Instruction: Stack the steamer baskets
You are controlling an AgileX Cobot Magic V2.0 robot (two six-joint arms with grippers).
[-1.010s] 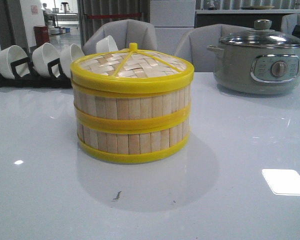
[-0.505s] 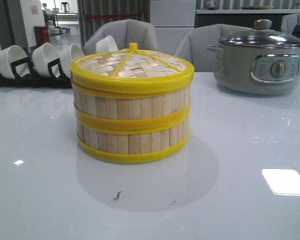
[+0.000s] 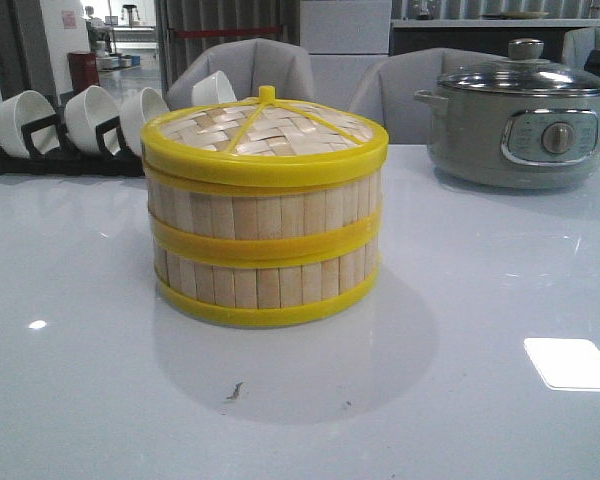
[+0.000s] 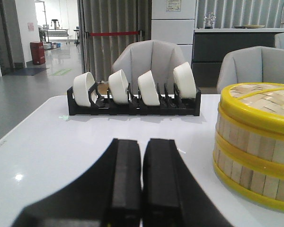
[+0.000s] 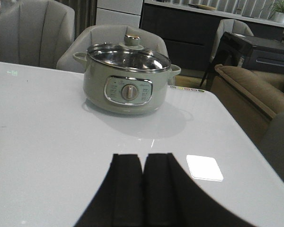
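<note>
left tool (image 4: 141, 182): black, flat blocky fingers | right tool (image 5: 142, 191): black, same shape

Two round bamboo-slat steamer baskets with yellow rims (image 3: 263, 245) are stacked, capped by one woven yellow-rimmed lid (image 3: 265, 135). One grey electric pot with a glass lid (image 3: 521, 115) stands by. Four white bowls (image 4: 148, 87) sit in one black rack (image 4: 132, 106).

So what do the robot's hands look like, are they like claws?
Not claws. Only the fingers show, in the wrist views. The left gripper has two flat, blocky black fingers with squared tips and matte faces, flaring out into wide curved black bases. The right gripper looks just the same: plain black fingers, square-ended. No cables, stickers or writing are visible on either, and the arms themselves are out of view.
</note>
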